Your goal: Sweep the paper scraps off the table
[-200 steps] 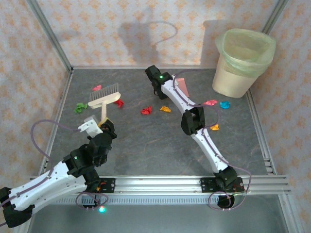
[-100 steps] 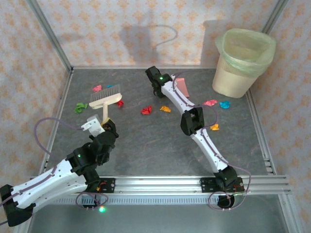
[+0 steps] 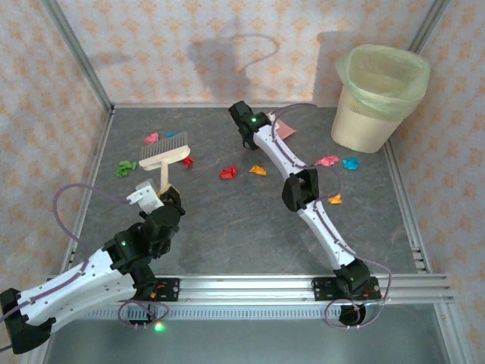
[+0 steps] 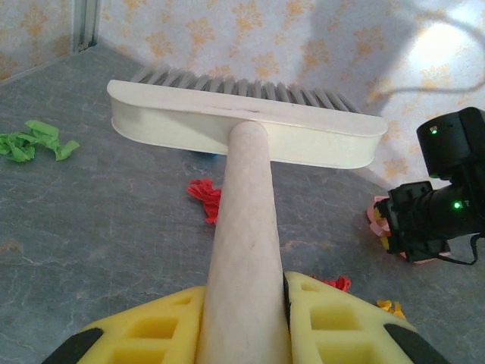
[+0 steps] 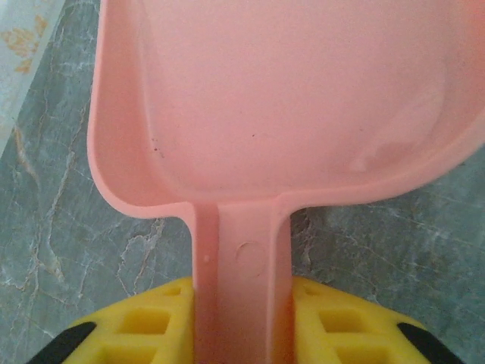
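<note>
Grip on the brush looks settled. The left gripper (image 4: 246, 322) is clenched around the pale handle of the brush (image 4: 244, 136), its yellow fingers (image 4: 151, 330) pressed to either side of the shaft. The brush head lies at twelve o'clock from it, bristles toward the back wall. The right gripper (image 5: 242, 318) is just closing on the stem of the pink dustpan (image 5: 303, 98), whose bowl is bare, with nothing collected.

Outward from the brush, the paper scraps lie loose on the table (image 3: 227, 227). Seen from above, a pink wad (image 3: 151, 138) and a blue wad (image 3: 170, 135) sit just beyond the brush head at eleven and twelve o'clock. A green wad (image 3: 123, 167) is at nine o'clock and a red wad (image 3: 186, 161) is just beside its three o'clock end. Near the table's middle, a second red wad (image 3: 228, 173) and an orange wad (image 3: 258, 170) lie close together, at about six o'clock from the dustpan. On the table's three o'clock side, a pink-red wad (image 3: 328, 160) and a bright blue wad (image 3: 349, 163) rest near the foot of the bin (image 3: 379, 91). A second orange wad (image 3: 334, 199) lies beside the right arm.

By my reckoning the task has barely begun. The brush is in hand, but every visible scrap is on the table, and three clusters remain to be swept into the pan.
</note>
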`<control>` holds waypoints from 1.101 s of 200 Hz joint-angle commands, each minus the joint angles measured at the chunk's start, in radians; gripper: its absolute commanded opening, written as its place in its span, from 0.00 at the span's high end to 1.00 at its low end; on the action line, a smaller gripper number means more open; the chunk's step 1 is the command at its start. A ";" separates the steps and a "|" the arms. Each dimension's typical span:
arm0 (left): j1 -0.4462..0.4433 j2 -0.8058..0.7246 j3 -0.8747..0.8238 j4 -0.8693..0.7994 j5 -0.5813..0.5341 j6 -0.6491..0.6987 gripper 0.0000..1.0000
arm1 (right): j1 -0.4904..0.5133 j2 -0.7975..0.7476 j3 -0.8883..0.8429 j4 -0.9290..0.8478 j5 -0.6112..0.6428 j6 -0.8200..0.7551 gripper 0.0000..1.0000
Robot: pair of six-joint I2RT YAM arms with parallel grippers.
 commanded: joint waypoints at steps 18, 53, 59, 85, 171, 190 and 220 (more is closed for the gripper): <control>0.012 -0.010 -0.004 0.032 -0.057 0.011 1.00 | -0.006 -0.060 0.100 -0.141 0.075 -0.180 0.81; 0.012 -0.013 -0.003 0.030 -0.064 0.018 1.00 | -0.007 -0.143 0.176 -0.284 0.090 -0.450 0.90; 0.011 -0.014 -0.004 0.031 -0.067 0.017 1.00 | -0.007 -0.158 0.183 -0.305 0.080 -0.504 0.91; 0.012 -0.017 -0.005 0.030 -0.072 0.015 1.00 | -0.007 -0.220 0.212 -0.436 0.035 -0.727 0.94; 0.013 -0.030 -0.010 0.027 -0.086 0.020 1.00 | 0.011 -0.755 -0.618 -0.369 -0.022 -1.032 1.00; 0.013 -0.032 -0.011 0.027 -0.083 0.017 1.00 | 0.014 -0.971 -0.926 -0.223 -0.036 -1.047 1.00; 0.015 -0.028 -0.012 0.030 -0.073 0.016 1.00 | 0.012 -1.271 -1.357 0.029 -0.157 -1.055 1.00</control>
